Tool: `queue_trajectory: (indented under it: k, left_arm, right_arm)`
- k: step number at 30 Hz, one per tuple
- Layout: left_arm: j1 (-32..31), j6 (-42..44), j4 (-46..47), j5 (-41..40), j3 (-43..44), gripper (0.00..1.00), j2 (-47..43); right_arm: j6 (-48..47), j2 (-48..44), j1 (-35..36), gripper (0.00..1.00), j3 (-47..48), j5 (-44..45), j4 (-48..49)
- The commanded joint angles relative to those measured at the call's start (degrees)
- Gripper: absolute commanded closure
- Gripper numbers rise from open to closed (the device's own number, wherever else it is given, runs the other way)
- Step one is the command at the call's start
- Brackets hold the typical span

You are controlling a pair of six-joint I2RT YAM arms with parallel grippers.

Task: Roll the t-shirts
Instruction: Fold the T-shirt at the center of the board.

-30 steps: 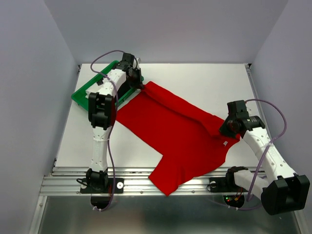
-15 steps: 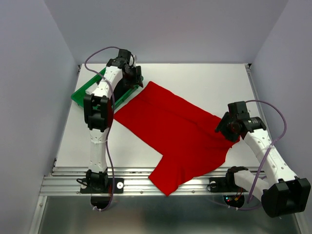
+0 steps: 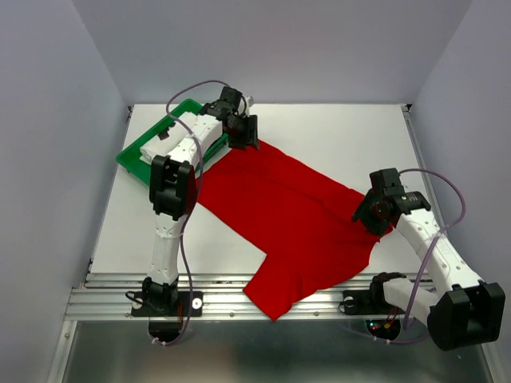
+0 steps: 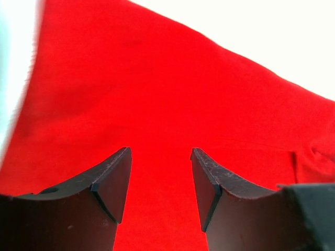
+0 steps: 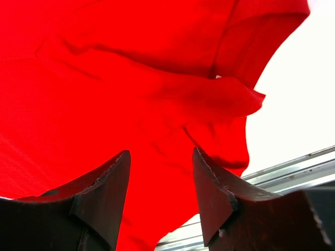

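— Red cloth is all I see below me. The red t-shirt (image 3: 287, 211) lies spread slantwise across the table (image 3: 343, 132). Its far corner is just beside the green tray (image 3: 132, 157), and its near corner hangs over the metal rail (image 3: 104, 297) at the front.

— And your claws?

— Both are parted about halfway, with nothing between the fingers. My left claw (image 4: 161, 157) hovers over the far corner, and my right claw (image 5: 159, 157) is over the right side, where a sleeve or collar has flopped back on itself.

— So what worries you?

— Three things. First, that flopped-over bit: if I close there, I reckon I'd pinch only the top flap. The roll would then start lumpy, or the layer underneath would be left behind.

— Second?

— My claws sit at opposite ends of a crooked shirt. If one pulls before the other, the cloth will probably skew further. A roll begun on a slant comes out cone-shaped and loose.

— Third?

— The overhang. Its weight could drag the shirt toward the rail once I lift an edge, or the hem could snag there as I tug. My left claw is also close to the tray rim, so a careless dip might hook plastic instead of cloth.

— Is anything in the tray?

— Something white, half hidden behind my arm. I can't tell what it is.
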Motion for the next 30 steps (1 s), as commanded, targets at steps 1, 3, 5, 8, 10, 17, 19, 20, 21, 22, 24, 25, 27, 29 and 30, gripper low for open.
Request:
queue_trajectory:
  k: [1,3,5,8,10,17,19,20,21,22,24,25,27,29,30]
  left_arm:
    - [-1.78,-0.45,2.52,1.33,-1.21,0.40,0.92]
    - [-1.96,-0.72,3.40,0.97,-2.88,0.41,1.27]
    - [-1.96,-0.72,4.02,-0.16,-4.72,0.41,1.27]
    - [-1.96,-0.45,4.37,-0.78,-5.70,0.41,1.71]
    - [-1.96,-0.37,4.28,-1.22,-5.87,0.41,2.15]
    - [-1.96,-0.45,4.46,-0.70,-6.05,0.41,2.94]
    - [-1.96,-0.54,4.81,-0.52,-6.49,0.41,2.94]
    - [-1.96,-0.72,4.90,-0.52,-6.58,0.41,2.94]
    - [-1.96,-0.63,4.98,-0.44,-6.93,0.41,2.85]
    - [-2.05,-0.63,5.16,-0.43,-7.10,0.41,2.77]
    - [-1.96,-0.72,5.25,-0.26,-7.45,0.41,2.68]
    - [-2.05,-0.72,5.25,-0.26,-7.54,0.41,2.68]
    - [-1.96,-0.63,5.42,-0.17,-7.72,0.41,2.59]
    - [-1.96,-0.72,5.34,-0.08,-7.63,0.41,2.68]
    - [-1.96,-0.63,5.34,0.00,-7.63,0.41,2.68]
  right_arm:
    - [3.74,0.43,0.54,0.45,-0.70,-0.58,0.96]
    - [6.82,0.00,0.54,0.44,-2.98,0.20,1.48]
    - [9.62,-1.75,0.54,0.44,-5.34,0.12,3.41]
    - [11.48,-2.73,0.54,0.44,-10.44,-1.19,6.14]
    - [11.23,-2.64,0.54,0.47,-12.39,-2.95,9.21]
    - [8.06,-0.89,0.54,0.55,-12.75,-6.21,13.00]
    - [7.53,0.08,1.07,0.55,-12.49,-6.21,13.61]
    - [7.27,0.43,1.07,0.55,-12.57,-6.30,13.96]
    - [7.18,0.87,1.07,0.55,-12.84,-6.99,15.10]
    - [7.09,1.40,1.07,0.55,-12.93,-7.43,15.63]
    - [7.18,2.98,1.07,0.55,-13.19,-7.61,16.95]
    - [7.18,3.33,1.59,0.55,-13.28,-7.61,17.30]
    - [7.18,4.12,1.60,0.55,-13.37,-7.70,18.44]
    - [7.09,4.56,1.60,0.57,-13.28,-7.61,18.71]
    - [6.92,5.09,1.60,0.59,-13.19,-7.27,18.97]
